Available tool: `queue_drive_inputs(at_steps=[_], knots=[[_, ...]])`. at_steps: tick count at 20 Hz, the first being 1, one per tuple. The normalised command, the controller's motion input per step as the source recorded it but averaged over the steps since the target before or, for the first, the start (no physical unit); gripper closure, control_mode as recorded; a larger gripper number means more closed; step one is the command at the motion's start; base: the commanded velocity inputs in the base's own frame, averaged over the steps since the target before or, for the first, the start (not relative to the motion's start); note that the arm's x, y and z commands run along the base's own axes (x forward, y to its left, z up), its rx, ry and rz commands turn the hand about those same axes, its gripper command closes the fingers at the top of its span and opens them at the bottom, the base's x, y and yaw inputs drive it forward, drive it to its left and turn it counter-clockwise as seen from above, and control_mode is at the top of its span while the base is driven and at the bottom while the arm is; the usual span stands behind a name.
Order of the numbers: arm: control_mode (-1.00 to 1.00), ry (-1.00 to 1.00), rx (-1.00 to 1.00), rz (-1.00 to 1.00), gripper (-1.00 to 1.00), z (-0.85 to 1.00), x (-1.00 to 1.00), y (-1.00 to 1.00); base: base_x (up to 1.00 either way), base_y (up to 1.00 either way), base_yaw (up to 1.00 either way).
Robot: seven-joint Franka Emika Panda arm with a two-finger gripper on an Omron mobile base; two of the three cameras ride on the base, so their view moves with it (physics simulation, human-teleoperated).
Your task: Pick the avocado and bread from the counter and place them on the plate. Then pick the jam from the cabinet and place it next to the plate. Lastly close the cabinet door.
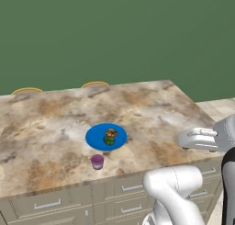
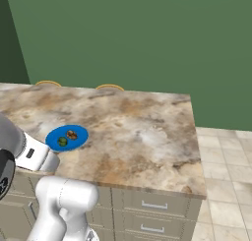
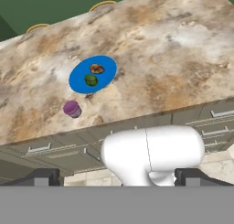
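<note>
The blue plate point(image 1: 94, 137) point(image 2: 78, 135) point(image 3: 78, 79) lies on the marbled counter point(image 1: 147, 109) point(image 2: 138, 132) point(image 3: 173, 58). On it sit the tan bread point(image 1: 111, 132) point(image 2: 72, 134) point(image 3: 96, 68) and, just in front, the dark green avocado point(image 1: 109, 140) point(image 2: 62, 141) point(image 3: 91, 80). A small purple jam jar point(image 1: 97, 161) point(image 3: 71, 109) stands upright beside the plate, near the counter's front edge. My gripper point(image 3: 121, 178) is pulled back from the counter, open and holding nothing. Its fingertips point(image 3: 45, 177) are far apart. The cabinet and its door are out of view.
Beige drawers with silver handles point(image 1: 133, 187) point(image 2: 155, 204) point(image 3: 215, 113) run under the counter. Two yellow curved tops point(image 1: 95, 84) point(image 2: 109, 87) peek over the far edge before a green wall. Tiled floor point(image 2: 221, 186) lies to the right.
</note>
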Motion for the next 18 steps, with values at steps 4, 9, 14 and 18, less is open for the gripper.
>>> queue_drive_inputs(at_steps=[4, 9, 14, 18], knots=[[1.00, 0.00, 0.00, 0.00, -1.00, 0.00, 0.00, 0.00, -0.42, 0.00, 0.00], [1.00, 0.00, 0.00, 0.00, -1.00, 0.00, 0.00, 0.00, -0.28, 0.00, 0.00], [1.00, 0.00, 0.00, 0.00, -1.00, 0.00, 0.00, 0.00, -0.28, -0.01, -0.21], [1.00, 0.00, 0.00, 0.00, -1.00, 0.00, 0.00, 0.00, -0.27, 0.00, -0.37]])
